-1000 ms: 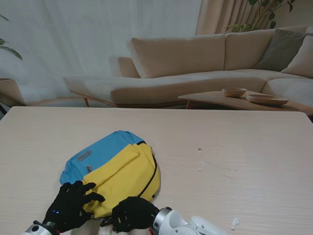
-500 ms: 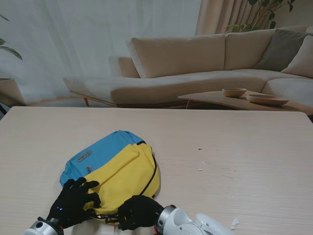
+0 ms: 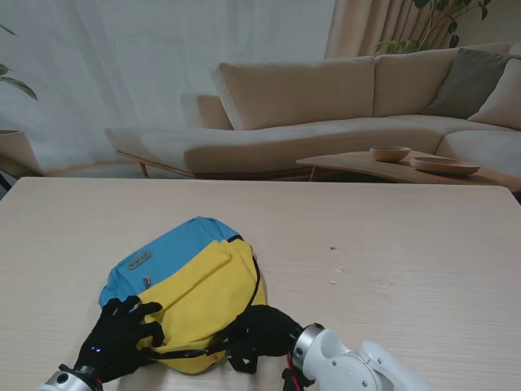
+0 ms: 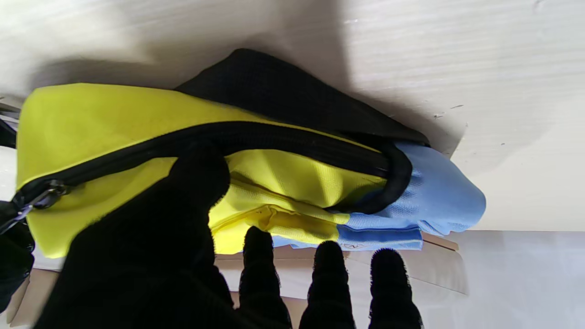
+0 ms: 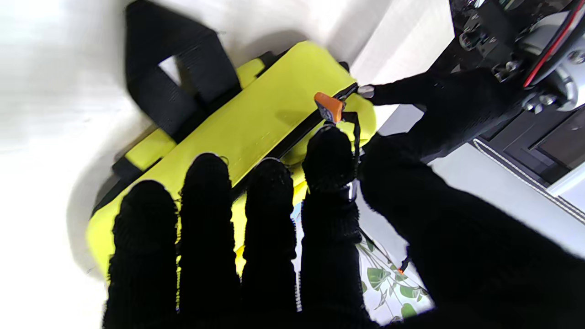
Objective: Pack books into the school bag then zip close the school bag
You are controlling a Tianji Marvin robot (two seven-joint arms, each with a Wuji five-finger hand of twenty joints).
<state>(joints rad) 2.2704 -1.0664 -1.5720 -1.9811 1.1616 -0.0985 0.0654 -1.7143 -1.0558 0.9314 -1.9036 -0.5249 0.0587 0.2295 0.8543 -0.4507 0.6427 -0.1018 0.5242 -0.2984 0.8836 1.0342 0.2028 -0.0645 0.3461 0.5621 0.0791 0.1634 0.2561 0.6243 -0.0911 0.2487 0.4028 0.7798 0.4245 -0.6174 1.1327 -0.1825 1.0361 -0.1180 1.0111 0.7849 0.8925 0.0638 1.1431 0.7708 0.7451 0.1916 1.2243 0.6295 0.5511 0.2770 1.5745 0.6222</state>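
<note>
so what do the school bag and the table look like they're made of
School bag: woven synthetic fabric, probably nylon or polyester, matte; a fine weave shows on its yellow and blue panels, which crease softly. Table: pale wood or wood-look laminate, satin; fine straight grain lines run across it, but which one can't be told.
</note>
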